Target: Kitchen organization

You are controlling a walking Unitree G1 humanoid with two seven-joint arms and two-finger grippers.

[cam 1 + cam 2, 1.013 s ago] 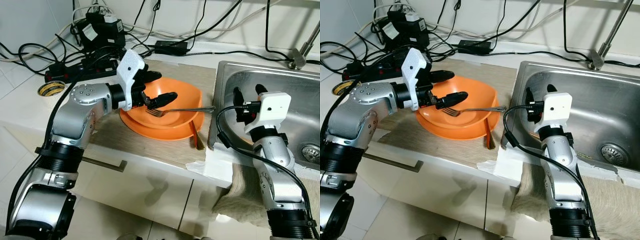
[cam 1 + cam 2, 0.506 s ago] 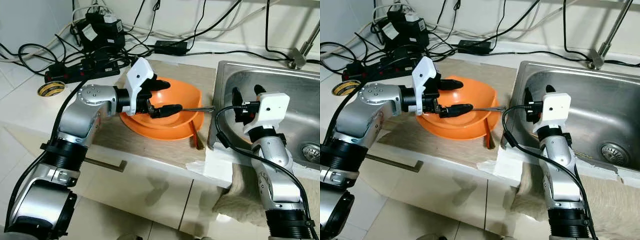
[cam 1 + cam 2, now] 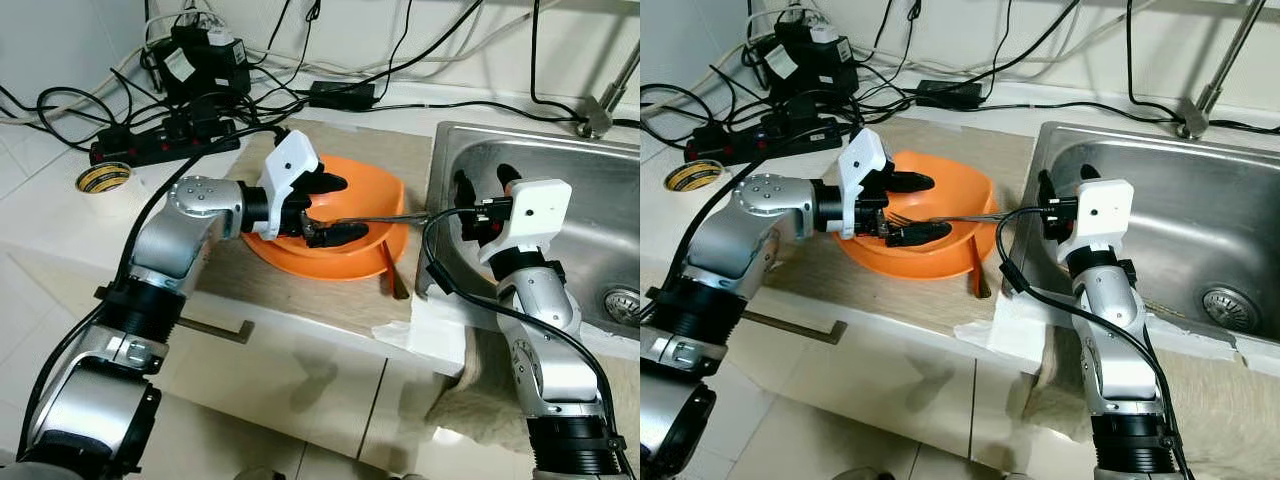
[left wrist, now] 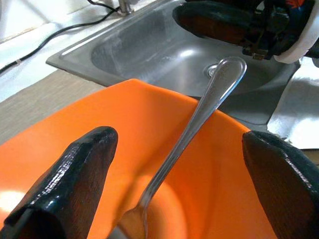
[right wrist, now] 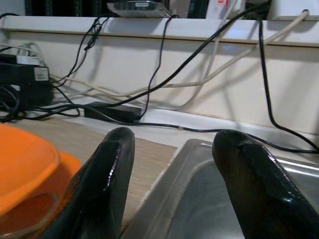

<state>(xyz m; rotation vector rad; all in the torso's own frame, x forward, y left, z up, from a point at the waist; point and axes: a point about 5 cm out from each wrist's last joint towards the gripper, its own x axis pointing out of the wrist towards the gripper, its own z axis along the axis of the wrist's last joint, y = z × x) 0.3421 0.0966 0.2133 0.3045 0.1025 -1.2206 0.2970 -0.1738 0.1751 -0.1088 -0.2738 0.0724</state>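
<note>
Left gripper (image 3: 325, 208) spread wide around fork (image 3: 365, 217) in orange bowl (image 3: 375, 193), right gripper (image 3: 483, 190) parted over sink (image 3: 590, 160)

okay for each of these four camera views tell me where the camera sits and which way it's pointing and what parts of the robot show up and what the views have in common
Left eye view: head camera, looking down at the counter; left gripper over the orange bowl, right gripper at the sink.
Right eye view: same head camera, same scene, both silver arms.
Left wrist view: along the open fingers at the fork in the bowl, sink beyond.
Right wrist view: along its fingers toward the cabled wall.
Shared: orange bowl and sink in all four.
</note>
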